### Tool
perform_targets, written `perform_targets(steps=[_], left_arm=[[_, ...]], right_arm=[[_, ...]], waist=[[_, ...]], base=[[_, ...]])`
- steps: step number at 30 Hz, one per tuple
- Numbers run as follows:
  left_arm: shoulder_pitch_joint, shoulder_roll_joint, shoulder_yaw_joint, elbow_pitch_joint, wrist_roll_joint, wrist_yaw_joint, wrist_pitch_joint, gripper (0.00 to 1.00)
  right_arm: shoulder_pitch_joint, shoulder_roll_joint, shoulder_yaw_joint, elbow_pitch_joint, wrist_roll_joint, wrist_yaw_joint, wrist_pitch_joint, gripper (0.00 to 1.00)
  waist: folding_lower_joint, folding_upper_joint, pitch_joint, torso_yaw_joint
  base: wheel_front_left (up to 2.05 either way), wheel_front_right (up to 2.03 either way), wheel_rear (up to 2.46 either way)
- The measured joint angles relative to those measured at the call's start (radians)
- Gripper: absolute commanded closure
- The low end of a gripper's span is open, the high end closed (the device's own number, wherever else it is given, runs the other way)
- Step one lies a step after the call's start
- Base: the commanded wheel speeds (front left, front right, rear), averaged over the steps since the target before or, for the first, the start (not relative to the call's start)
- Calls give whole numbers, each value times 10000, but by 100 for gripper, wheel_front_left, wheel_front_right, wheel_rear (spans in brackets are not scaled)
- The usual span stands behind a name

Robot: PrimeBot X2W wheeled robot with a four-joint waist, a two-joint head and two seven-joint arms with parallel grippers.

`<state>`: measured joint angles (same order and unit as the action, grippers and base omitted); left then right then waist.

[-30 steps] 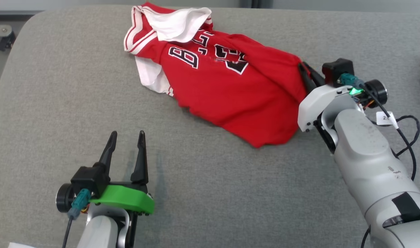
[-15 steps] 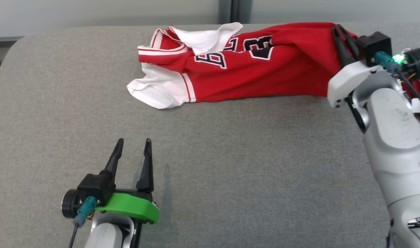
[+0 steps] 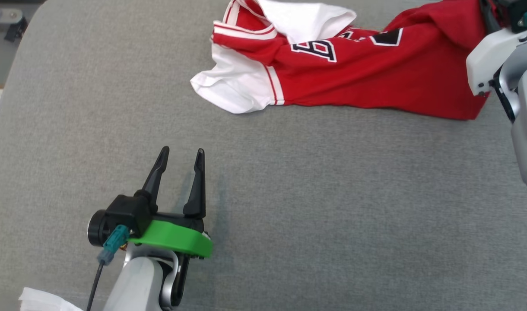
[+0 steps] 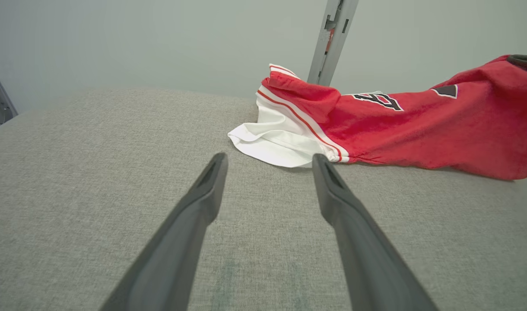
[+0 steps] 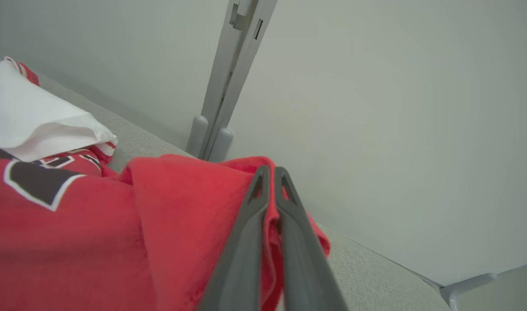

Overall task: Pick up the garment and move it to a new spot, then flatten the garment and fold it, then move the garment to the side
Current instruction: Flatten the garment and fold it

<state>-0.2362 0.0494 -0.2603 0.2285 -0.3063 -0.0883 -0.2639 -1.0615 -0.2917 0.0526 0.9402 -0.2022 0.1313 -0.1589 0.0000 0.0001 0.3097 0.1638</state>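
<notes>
The garment [image 3: 376, 73] is a red jersey with white trim and black lettering, stretched across the far right of the grey table. Its white sleeve end [image 3: 233, 88] rests on the cloth, while the red hem end rises toward my right arm's white wrist housing [image 3: 492, 56]. In the right wrist view my right gripper [image 5: 272, 170] is shut on a fold of the garment's red fabric [image 5: 181, 216], held above the table. My left gripper [image 3: 182, 151] stands open over bare table, well short of the sleeve. In the left wrist view nothing lies between the left gripper's [image 4: 268, 159] fingers, with the garment [image 4: 419, 129] beyond them.
The grey fabric table [image 3: 311, 207] has a rounded left edge [image 3: 8, 86]. A bit of white material [image 3: 43, 300] shows at the bottom left corner. A pale wall with a grey post [image 4: 332, 39] stands close behind the table.
The head camera has shifted. My right gripper has drawn the garment's red hem up and to the right, pulling the heap out long. The left gripper has stayed open and still.
</notes>
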Motion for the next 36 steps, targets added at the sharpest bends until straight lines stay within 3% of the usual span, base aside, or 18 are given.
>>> perform_targets(steps=[3, 4, 5, 6, 13, 19, 29, 36], left_arm=[[-84, 0, 2, -2, -12, 19, 0, 0], [-106, 0, 6, 0, -13, 21, 0, 0], [-143, 0, 21, 2, -17, 36, 0, 0], [-181, 0, 42, 10, -19, 48, -2, 0], [-303, -2, 328, 35, 52, 23, 0, 0], [-327, -2, 566, 107, 213, -56, 0, 0], [-32, -4, 784, -12, 314, -96, 0, 0], [71, -4, 771, -219, 303, -84, 0, 0]], right_arm=[[-398, 98, -36, 412, -328, 0, -407, 100], [-477, 109, -46, 458, -458, 2, -525, 65], [-598, 128, -56, 527, -644, 0, -629, 23], [-685, 180, -69, 570, -836, 0, -727, 0], [-977, 863, -169, 435, -1244, 2, -1022, 0], [-425, 1191, 42, -637, -568, 0, -1030, 0], [1987, 1095, 757, -1856, 874, 0, -1030, 0], [3436, 924, 1212, -1444, 1551, 0, -1030, 0]], waist=[[0, 0, 299, 180], [0, 0, 372, 212], [0, 0, 458, 243], [0, 0, 534, 257], [0, 0, 662, -83], [0, 0, 495, -580], [0, 0, -118, -1252], [0, 0, -296, -1438]], base=[[0, 0, 0], [0, 0, 0], [0, 0, 0], [0, 0, 0], [0, 0, 0], [0, 0, 0], [0, 0, 0], [0, 0, 0]])
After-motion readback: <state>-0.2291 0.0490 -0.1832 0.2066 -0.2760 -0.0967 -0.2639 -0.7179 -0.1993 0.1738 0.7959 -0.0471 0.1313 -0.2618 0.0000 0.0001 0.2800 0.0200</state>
